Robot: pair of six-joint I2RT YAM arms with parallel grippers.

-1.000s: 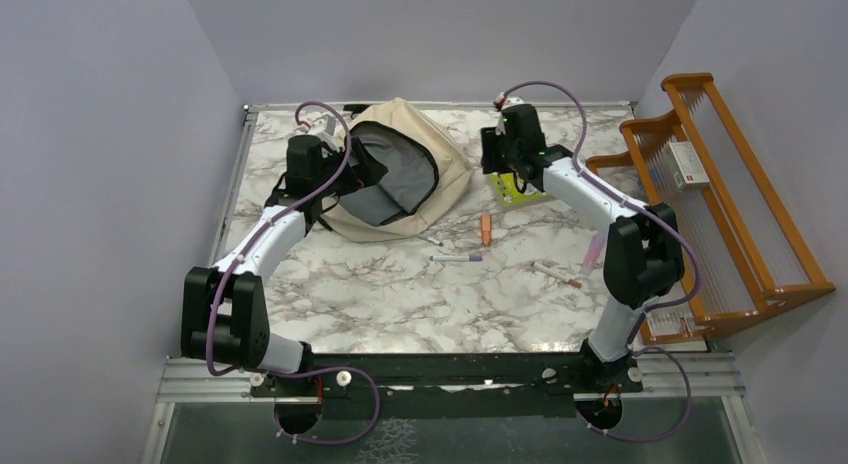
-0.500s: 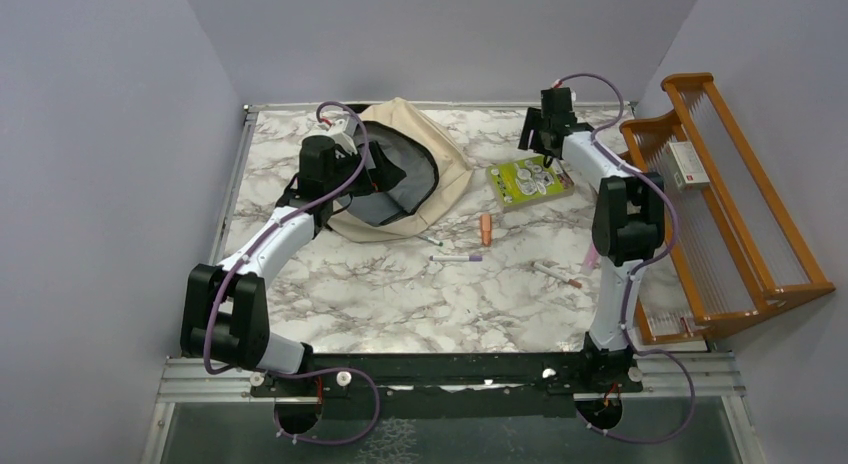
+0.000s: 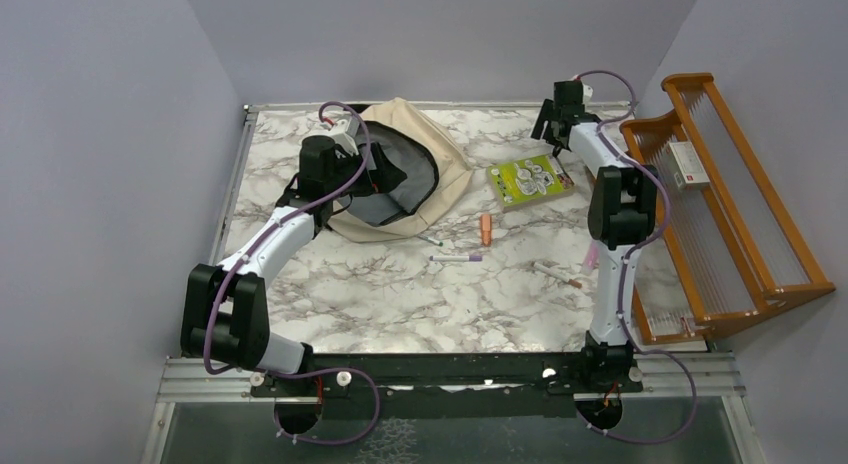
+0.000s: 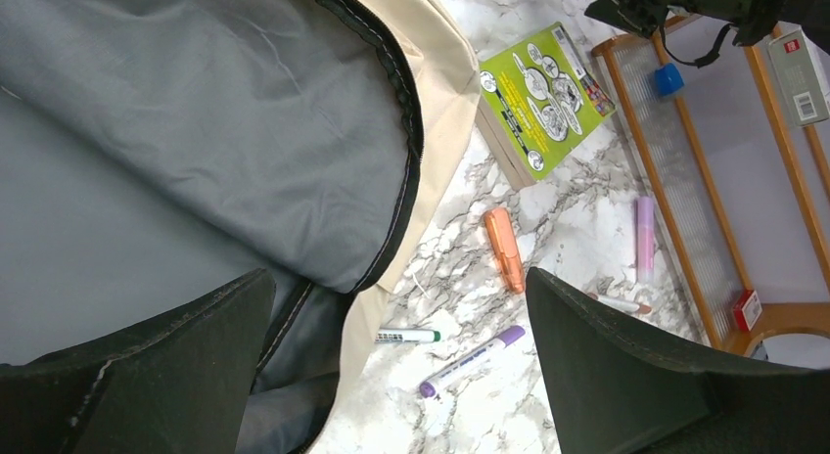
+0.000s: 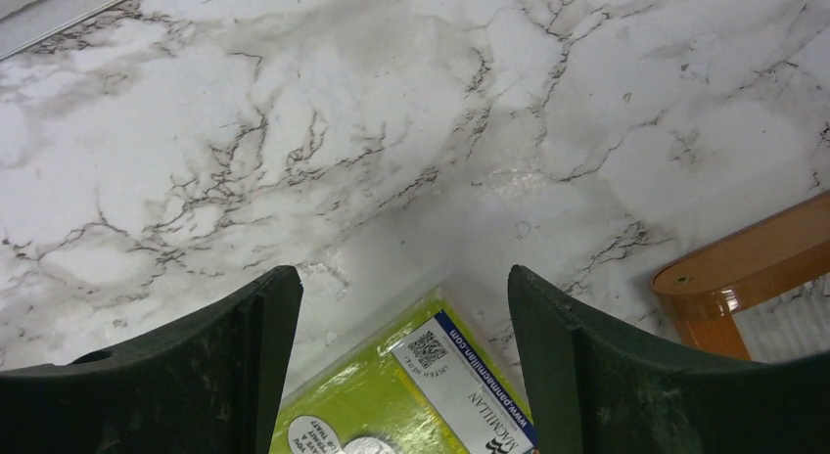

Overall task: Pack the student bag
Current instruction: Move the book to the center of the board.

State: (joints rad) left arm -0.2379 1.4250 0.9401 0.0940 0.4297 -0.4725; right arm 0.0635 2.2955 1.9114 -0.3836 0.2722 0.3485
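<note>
The large beige fabric student bag with black zipper trim lies unzipped at the far side of the white marbled desk. The left claw hangs wide apart and empty over the bag's grey lining. The right claw, spread and empty, hovers right of the bag, just beyond a green rectangular book.

Lab test cell (bare grey walls, marble table).

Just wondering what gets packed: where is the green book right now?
In the overhead view the green book lies flat on the table toward the far right, between the student bag and the wooden rack.
</note>
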